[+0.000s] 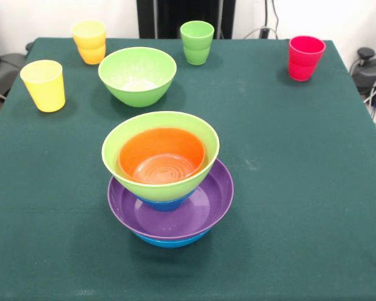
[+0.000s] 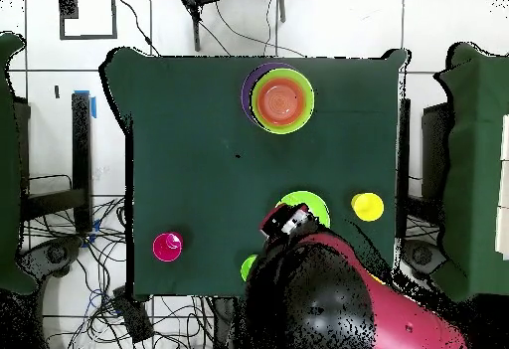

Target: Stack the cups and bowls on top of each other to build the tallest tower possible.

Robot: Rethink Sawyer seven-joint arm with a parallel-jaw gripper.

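While arm (image 2: 328, 295) overhangs green tablecloth (image 1: 288, 188), gripper (image 2: 281, 223) state unclear; cables (image 2: 89, 265) litter white floor.

arm (image 2: 328, 295) hides orange-yellow cup | covers part of light green cup (image 2: 248, 265)

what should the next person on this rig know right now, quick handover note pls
Pincer: hidden under the arm in the overhead view, absent from the front view; state cannot be told.

Tower: large blue bowl lowest, purple bowl in it, small blue bowl, then a light green bowl holding the orange bowl.

Loose on the table: second light green bowl, upright and empty; yellow cup, orange-yellow cup, light green cup and red cup, all upright and apart.

Done: five bowls nested. Left: the loose green bowl and all four cups.
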